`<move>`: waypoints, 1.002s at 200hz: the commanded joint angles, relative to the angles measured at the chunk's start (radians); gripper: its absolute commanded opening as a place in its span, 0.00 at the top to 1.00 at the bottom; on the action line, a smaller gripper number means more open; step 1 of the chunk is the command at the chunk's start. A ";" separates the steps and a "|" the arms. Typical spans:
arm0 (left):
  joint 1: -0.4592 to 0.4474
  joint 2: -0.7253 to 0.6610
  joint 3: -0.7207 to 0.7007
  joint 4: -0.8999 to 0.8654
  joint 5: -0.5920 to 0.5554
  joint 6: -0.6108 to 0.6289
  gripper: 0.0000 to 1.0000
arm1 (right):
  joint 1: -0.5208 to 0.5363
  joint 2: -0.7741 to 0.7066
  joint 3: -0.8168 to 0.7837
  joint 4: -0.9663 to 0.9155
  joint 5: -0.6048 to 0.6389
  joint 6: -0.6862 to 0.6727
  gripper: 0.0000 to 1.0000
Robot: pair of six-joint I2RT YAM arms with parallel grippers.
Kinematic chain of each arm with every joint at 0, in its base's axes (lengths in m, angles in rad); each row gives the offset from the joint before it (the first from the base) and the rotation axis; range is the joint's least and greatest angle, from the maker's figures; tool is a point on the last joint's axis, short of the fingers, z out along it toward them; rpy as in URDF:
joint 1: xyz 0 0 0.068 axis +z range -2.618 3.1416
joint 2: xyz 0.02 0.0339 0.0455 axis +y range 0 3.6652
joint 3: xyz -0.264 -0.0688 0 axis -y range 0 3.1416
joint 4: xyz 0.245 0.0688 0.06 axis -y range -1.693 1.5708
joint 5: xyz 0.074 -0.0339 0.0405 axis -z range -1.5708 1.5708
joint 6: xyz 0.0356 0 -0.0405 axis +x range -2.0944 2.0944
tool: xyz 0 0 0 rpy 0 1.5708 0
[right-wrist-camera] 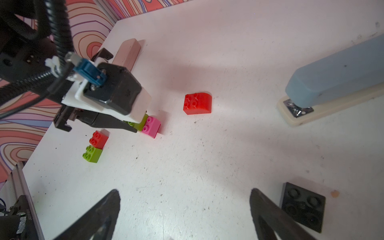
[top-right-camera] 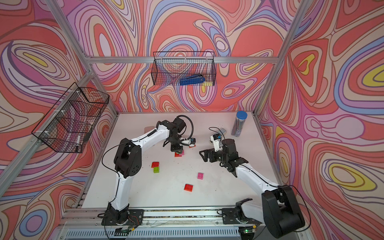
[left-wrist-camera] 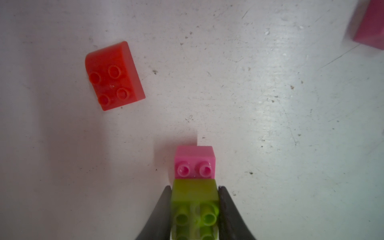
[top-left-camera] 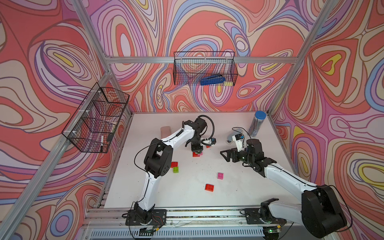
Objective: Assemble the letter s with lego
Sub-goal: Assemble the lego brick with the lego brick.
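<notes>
Your left gripper [left-wrist-camera: 195, 187] points straight down, jaws clenched on the lime green studded plastic brick [left-wrist-camera: 195, 207]; right gripper [right-wrist-camera: 185, 192] gapes empty.

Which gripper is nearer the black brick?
Right. The right gripper, open, sits just beside the black brick; the left gripper is farther off, shut on a lime green brick.

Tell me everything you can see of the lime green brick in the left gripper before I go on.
The lime green brick is small, glossy, slightly translucent plastic, studs up, four studs showing. The left gripper is shut on its two side walls, holding it level. Its front wall meets the pink brick, of which two studs show beyond it; whether the two are pressed together cannot be told. It sits low over the white table.
</notes>
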 commanded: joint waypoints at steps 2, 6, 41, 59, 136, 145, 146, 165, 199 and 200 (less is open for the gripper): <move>0.012 0.026 -0.017 -0.043 0.000 0.080 0.76 | -0.007 0.000 0.016 0.004 -0.009 -0.019 0.02; 0.012 0.026 -0.017 -0.043 0.002 0.085 0.76 | -0.008 0.002 0.018 0.004 -0.009 -0.020 0.02; 0.015 0.030 0.003 -0.077 0.020 0.106 0.76 | -0.011 0.007 0.022 0.004 -0.014 -0.024 0.02; 0.020 0.027 0.001 -0.084 0.034 0.108 0.76 | -0.014 0.011 0.024 0.003 -0.017 -0.027 0.02; 0.026 0.046 -0.010 -0.075 -0.001 0.088 0.76 | -0.027 0.026 0.033 -0.002 -0.027 -0.038 0.02; 0.026 0.054 -0.023 -0.069 -0.019 0.093 0.76 | -0.027 0.026 0.034 -0.001 -0.027 -0.039 0.01; 0.026 0.054 -0.025 -0.067 -0.022 0.094 0.77 | -0.027 0.026 0.034 -0.001 -0.027 -0.039 0.01; 0.024 0.050 -0.061 -0.036 -0.058 0.111 0.78 | -0.028 0.022 0.032 -0.005 -0.027 -0.044 0.02; 0.023 0.049 -0.044 -0.043 -0.044 0.114 0.78 | -0.033 0.016 0.028 -0.006 -0.029 -0.047 0.02; 0.023 0.050 -0.043 -0.043 -0.044 0.113 0.78 | -0.033 0.016 0.027 -0.006 -0.029 -0.047 0.02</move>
